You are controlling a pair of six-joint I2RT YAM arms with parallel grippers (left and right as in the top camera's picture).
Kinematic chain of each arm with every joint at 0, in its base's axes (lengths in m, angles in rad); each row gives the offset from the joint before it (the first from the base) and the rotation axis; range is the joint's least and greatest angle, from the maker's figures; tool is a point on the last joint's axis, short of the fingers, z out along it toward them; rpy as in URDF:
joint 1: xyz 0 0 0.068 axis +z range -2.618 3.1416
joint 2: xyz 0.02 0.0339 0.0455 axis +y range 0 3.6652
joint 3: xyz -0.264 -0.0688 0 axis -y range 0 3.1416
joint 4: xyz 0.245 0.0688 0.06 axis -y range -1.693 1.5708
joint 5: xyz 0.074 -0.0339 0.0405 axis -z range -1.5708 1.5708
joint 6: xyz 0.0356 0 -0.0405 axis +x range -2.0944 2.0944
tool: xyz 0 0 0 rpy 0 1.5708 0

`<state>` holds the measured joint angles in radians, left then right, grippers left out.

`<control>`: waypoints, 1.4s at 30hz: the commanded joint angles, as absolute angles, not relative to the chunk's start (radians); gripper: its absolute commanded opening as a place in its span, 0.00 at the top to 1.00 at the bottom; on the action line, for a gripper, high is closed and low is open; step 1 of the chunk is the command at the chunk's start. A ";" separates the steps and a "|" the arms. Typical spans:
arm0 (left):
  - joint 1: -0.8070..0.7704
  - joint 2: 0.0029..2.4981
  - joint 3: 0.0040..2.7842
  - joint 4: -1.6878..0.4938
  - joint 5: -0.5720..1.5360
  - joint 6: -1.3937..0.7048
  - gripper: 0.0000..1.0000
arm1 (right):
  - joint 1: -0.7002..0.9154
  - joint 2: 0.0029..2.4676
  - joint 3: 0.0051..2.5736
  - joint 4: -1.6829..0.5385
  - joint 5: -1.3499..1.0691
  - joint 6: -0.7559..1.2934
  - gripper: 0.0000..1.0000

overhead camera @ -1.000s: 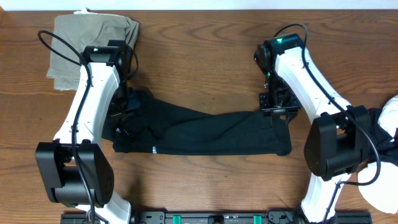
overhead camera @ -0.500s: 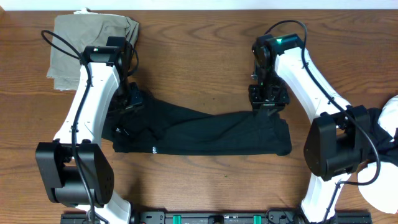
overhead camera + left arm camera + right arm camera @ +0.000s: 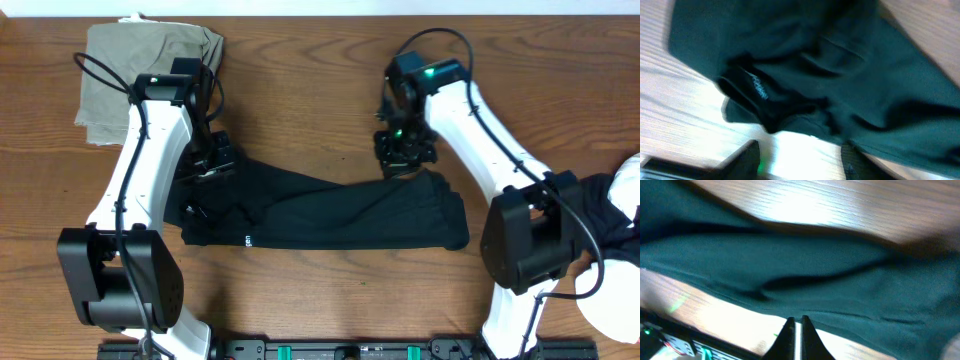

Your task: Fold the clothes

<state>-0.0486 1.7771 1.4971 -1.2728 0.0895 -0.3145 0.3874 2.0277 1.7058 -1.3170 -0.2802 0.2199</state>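
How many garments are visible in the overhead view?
3. A black garment lies stretched across the middle, a grey folded one sits at the far left corner, and a black-and-white heap shows at the right edge, partly cut off; it may hide more.

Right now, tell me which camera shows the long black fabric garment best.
Overhead. It shows the whole long black fabric garment lying across the wooden table. The left wrist view gives only a blurred close-up of a bunched edge with a white logo; the right wrist view, a blurred band of fabric.
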 commanded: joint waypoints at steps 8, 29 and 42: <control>-0.143 1.790 1.346 -1.193 0.217 -0.281 0.94 | 0.481 2.001 1.623 -1.230 -0.311 0.297 0.99; -0.252 1.794 1.099 -0.874 0.236 -0.334 0.94 | 0.487 2.001 1.399 -1.045 -0.281 0.307 0.99; -0.248 1.794 1.050 -0.847 0.209 -0.334 0.94 | 0.369 2.001 1.329 -1.116 -0.169 0.321 0.99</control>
